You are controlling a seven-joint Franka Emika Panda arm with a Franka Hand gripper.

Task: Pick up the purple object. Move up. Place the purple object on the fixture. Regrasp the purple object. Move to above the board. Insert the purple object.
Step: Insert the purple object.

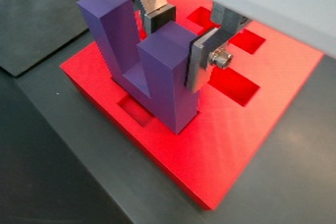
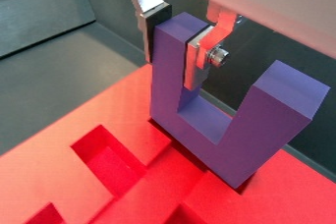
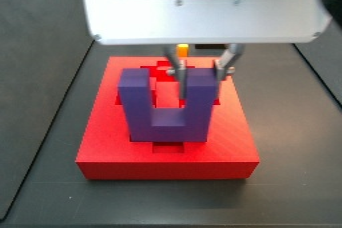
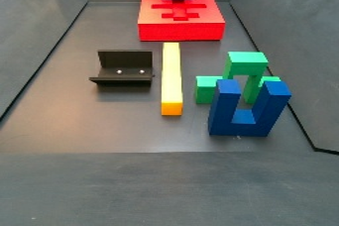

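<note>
my gripper (image 2: 184, 33) clamps one prong of the purple object (image 2: 217, 110), upright on the red board (image 3: 167, 142); it looks rigid, light and smooth, so i'd hold the prong's flat faces.

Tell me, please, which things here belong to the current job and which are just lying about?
Job: purple object, held by the claw over the board; the fixture, now bare.
Lying about: yellow bar, green stepped block, blue U-shaped block.

Yellow bar (image 4: 171, 78), green block (image 4: 239, 74), blue block (image 4: 249, 108).
</note>
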